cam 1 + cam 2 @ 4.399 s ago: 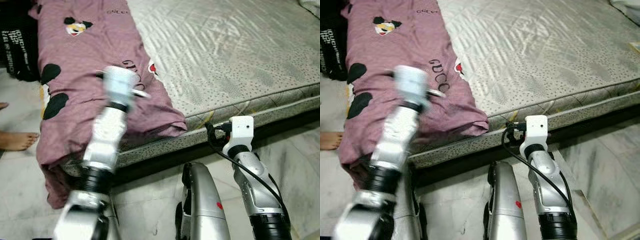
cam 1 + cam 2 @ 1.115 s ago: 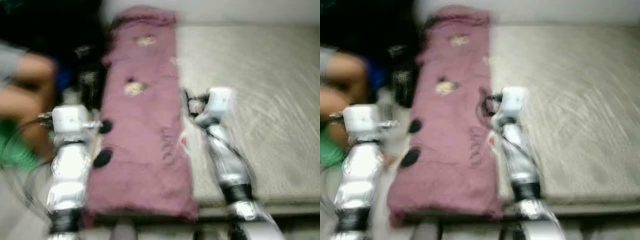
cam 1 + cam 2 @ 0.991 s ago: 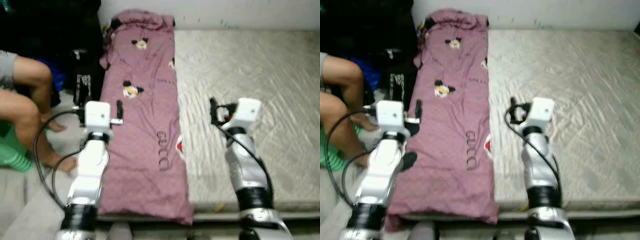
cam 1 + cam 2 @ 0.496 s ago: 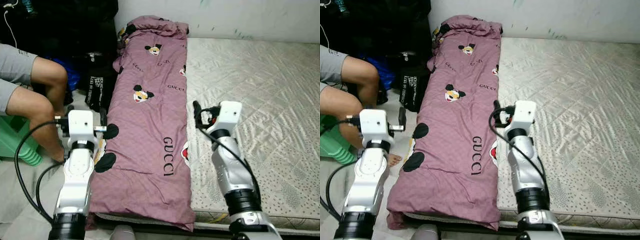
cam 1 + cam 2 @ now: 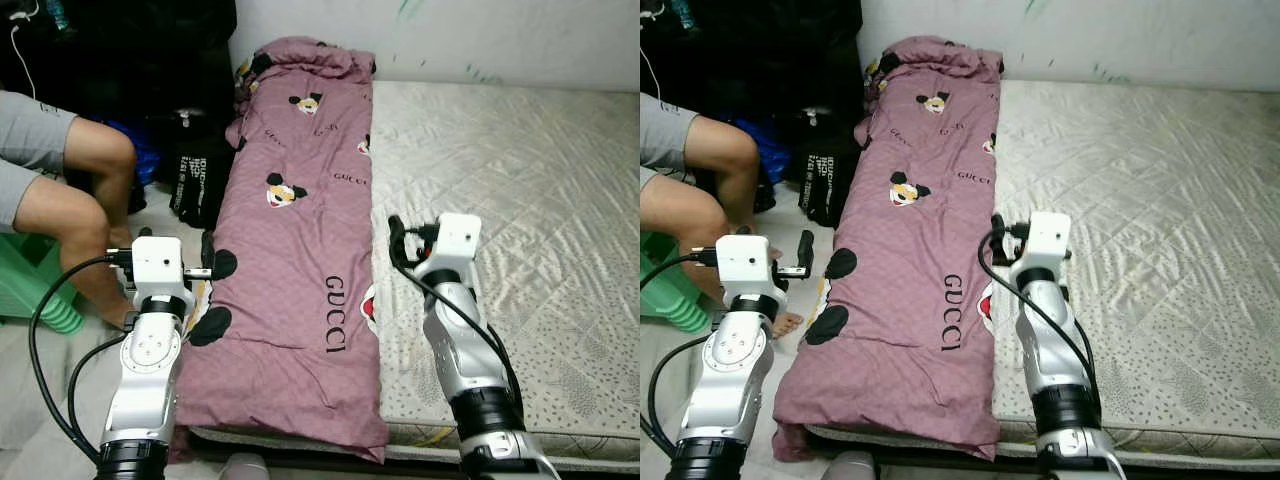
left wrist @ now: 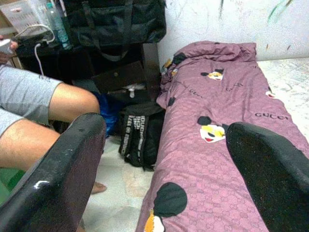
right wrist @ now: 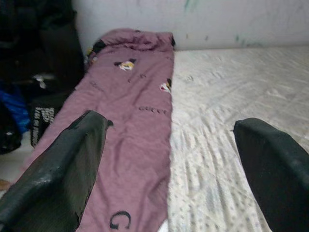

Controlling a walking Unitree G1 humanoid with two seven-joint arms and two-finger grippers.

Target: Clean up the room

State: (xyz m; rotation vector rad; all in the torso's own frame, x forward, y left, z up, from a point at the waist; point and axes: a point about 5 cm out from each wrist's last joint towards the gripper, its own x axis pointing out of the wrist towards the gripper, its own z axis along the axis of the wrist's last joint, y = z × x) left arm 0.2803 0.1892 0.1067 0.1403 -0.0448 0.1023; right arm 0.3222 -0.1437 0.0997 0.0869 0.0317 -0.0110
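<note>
A mauve blanket (image 5: 300, 250) with cartoon-mouse prints and lettering lies folded in a long strip along the left side of a grey quilted mattress (image 5: 520, 190). My left gripper (image 6: 164, 126) is open and hovers over the floor beside the blanket's left edge, near its black spots. My right gripper (image 7: 169, 121) is open too, held above the seam where the blanket meets the bare mattress. Neither gripper holds or touches anything.
A person's bare legs (image 5: 75, 190) are at the left, seated over a green stool (image 5: 30, 295) close to my left arm. A black bag (image 5: 195, 180) stands on the floor by the bed. Dark bags and a cabinet (image 6: 116, 29) fill the back left corner.
The view swung up from the bed's near edge to the whole bed. Over that time both grippers rose markedly and shifted position. The blanket has not moved.
</note>
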